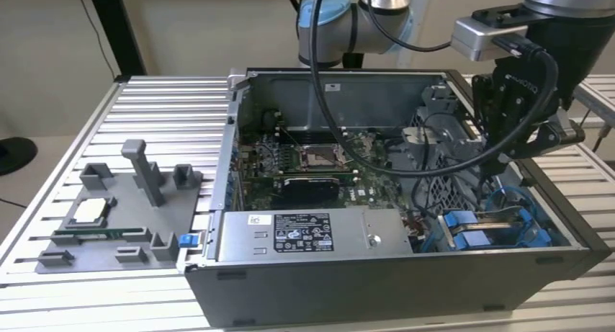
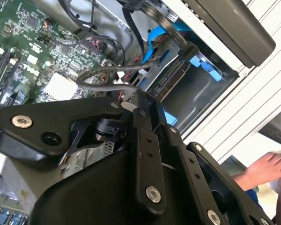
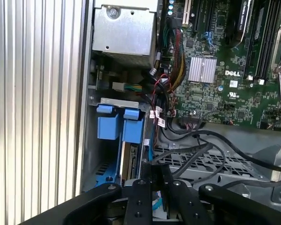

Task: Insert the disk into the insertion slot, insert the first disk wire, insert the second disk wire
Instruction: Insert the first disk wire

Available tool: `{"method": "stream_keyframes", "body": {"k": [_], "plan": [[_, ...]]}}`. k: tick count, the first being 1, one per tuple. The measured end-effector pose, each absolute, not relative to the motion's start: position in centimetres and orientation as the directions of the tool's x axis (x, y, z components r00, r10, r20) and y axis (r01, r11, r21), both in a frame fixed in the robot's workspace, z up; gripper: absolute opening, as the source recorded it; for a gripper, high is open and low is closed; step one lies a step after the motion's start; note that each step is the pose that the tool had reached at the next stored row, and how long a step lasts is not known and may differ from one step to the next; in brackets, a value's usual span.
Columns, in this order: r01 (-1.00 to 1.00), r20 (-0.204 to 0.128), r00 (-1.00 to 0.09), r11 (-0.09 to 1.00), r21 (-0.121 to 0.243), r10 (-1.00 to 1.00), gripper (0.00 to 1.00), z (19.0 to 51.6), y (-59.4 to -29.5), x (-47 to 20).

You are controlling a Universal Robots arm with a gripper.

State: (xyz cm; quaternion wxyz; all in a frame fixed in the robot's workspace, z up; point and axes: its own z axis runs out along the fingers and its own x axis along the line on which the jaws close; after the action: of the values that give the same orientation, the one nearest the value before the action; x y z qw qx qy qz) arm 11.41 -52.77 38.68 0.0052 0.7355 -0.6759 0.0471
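Disk (image 3: 128,161) sits in your slot (image 3: 102,174), blue tabs (image 3: 114,124) showing. Your gripper (image 3: 157,177) hangs just over it, fingers (image 3: 140,202) pressed together on a grey wire (image 2: 107,86) inside the case (image 1: 384,283).

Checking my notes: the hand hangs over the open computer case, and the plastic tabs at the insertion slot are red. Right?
No. The tabs at the insertion slot are blue, as the first wrist view shows. The hand does hang over the open computer case.
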Motion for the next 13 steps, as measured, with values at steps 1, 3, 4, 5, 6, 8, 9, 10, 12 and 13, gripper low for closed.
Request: {"method": "stream_keyframes", "body": {"k": [1, 3, 4, 5, 6, 8, 9, 10, 12, 13], "plan": [[-0.995, 0.076, 0.082, -0.086, -0.056, -0.994, 0.0, 38.7, -53.0, 11.4], [-0.995, 0.076, 0.082, -0.086, -0.056, -0.994, 0.0, 38.6, -53.4, 11.4], [-0.995, 0.076, 0.082, -0.086, -0.055, -0.994, 0.0, 38.6, -53.7, 11.4], [-0.995, 0.076, 0.082, -0.086, -0.055, -0.994, 0.0, 38.5, -53.9, 11.4], [-0.995, 0.076, 0.082, -0.086, -0.054, -0.994, 0.0, 38.5, -54.1, 11.5], [-0.995, 0.076, 0.082, -0.086, -0.052, -0.994, 0.0, 38.5, -54.5, 11.6], [-0.995, 0.076, 0.082, -0.086, -0.05, -0.994, 0.0, 38.4, -54.7, 11.7], [-0.995, 0.076, 0.082, -0.086, -0.049, -0.994, 0.0, 38.4, -54.9, 11.8], [-0.995, 0.075, 0.083, -0.086, -0.047, -0.994, 0.0, 38.4, -55.2, 11.9], [-0.995, 0.075, 0.083, -0.086, -0.045, -0.994, 0.0, 38.3, -55.3, 12.1]]}}
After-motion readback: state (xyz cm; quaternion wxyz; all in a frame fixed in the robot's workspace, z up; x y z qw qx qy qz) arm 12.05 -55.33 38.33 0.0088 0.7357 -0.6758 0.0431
